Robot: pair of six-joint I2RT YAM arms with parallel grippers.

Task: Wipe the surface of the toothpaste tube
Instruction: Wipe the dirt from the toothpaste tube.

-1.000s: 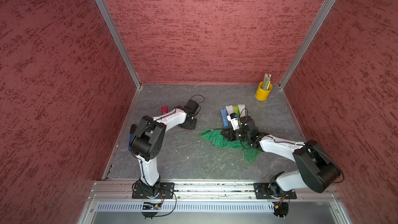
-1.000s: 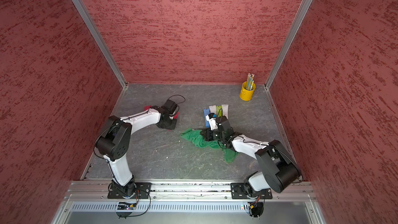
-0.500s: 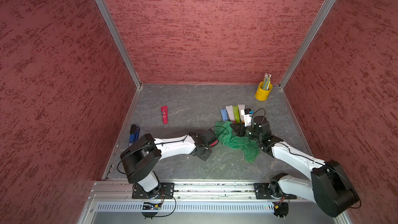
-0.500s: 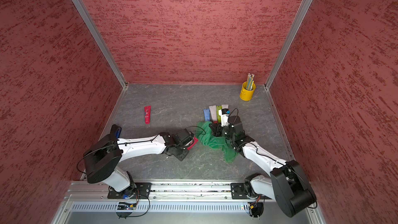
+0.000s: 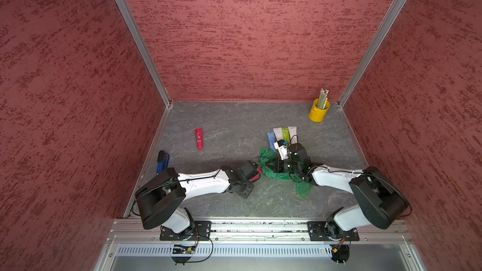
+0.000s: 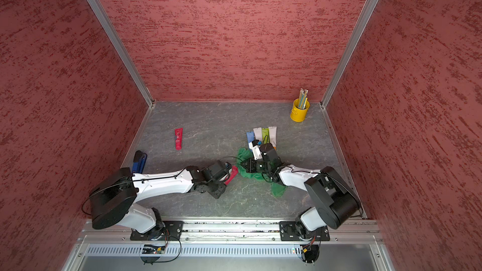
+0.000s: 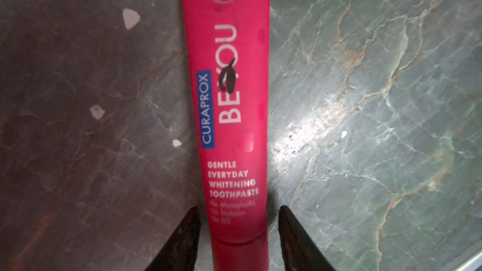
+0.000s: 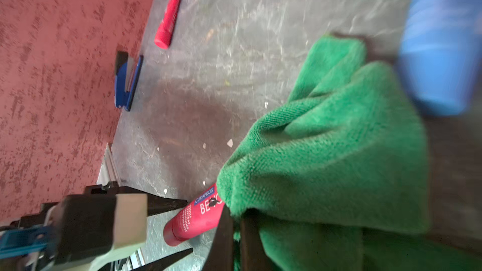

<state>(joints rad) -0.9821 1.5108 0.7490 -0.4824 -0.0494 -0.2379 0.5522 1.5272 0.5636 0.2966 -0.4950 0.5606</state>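
Lying on red-walled marbled floor (image 5: pixel 234 121): toothpaste tube (image 7: pixel 234 139); left end effector (image 7: pixel 238 208) parted, right end effector (image 8: pixel 236 213) clamping cloth (image 8: pixel 326 165).

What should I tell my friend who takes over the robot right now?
Left gripper: open, one finger on each side of the red toothpaste tube, with gaps, not gripping it.
Right gripper: shut on the green cloth.
The tube lies flat on the table. In the right wrist view the cloth hides its flat end.
Done: tube set beside the cloth.
Left: a black mark shows on the tube, so the wiping is not finished.
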